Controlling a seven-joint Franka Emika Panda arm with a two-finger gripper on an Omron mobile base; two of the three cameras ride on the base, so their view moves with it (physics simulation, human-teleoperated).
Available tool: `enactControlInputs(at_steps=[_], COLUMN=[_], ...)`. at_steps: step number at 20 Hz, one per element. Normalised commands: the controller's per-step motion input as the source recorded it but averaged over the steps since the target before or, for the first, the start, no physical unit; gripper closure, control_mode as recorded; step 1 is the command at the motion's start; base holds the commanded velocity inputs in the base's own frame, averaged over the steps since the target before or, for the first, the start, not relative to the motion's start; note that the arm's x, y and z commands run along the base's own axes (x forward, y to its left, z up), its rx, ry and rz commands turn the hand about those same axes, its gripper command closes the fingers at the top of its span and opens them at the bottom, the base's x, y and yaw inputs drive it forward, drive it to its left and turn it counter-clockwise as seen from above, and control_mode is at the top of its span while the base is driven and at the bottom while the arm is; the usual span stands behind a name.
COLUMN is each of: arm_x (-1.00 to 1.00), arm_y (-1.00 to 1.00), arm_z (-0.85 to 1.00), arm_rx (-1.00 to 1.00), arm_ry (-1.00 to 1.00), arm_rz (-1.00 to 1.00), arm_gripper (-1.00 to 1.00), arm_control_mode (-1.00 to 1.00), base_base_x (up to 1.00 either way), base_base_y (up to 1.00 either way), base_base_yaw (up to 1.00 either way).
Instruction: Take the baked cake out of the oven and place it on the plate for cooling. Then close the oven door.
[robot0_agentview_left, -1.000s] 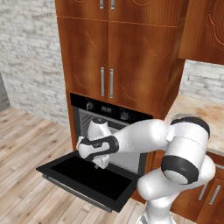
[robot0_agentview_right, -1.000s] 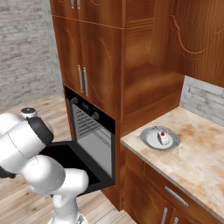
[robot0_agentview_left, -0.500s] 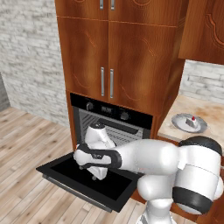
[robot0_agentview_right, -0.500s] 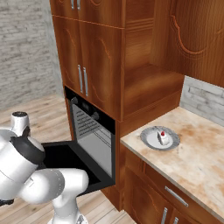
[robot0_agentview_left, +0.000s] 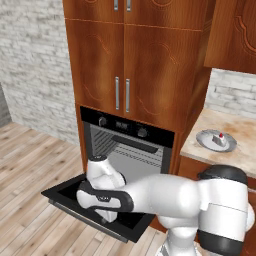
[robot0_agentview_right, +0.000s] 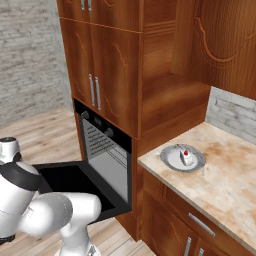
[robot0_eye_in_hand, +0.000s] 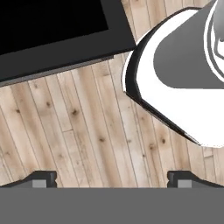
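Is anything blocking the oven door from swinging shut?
No. The robot's own arm is out in front of the open oven door, past its outer edge, so it is not in the way. The cake already sits on the plate.

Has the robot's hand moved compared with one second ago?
Yes. In the left base view the hand has gone down and left, from in front of the oven cavity to out in front of the open oven door, over the floor.

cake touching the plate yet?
Touching. The right base view shows the cake sitting directly on the plate on the counter, no gap beneath it.
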Motion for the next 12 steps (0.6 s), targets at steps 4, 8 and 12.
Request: enactControlInputs(at_steps=[4,8,12], arm_x=[-0.38,-0.21,-0.03], arm_y=[0.28,0.15,0.1], arm_z=[-0.21,-0.37,-0.44], arm_rx=[-0.1,-0.19,-0.29], arm_ry=[0.02,0.0,0.0], arm_rz=[0.0,0.02,0.01], arm_gripper=[-1.0,-1.0,-1.0], arm_control_mode=[-1.0,-1.0,-1.0], base_base_x=[0.0,0.0,0.0], base_base_y=[0.0,0.0,0.0], base_base_yaw=[0.0,0.0,0.0])
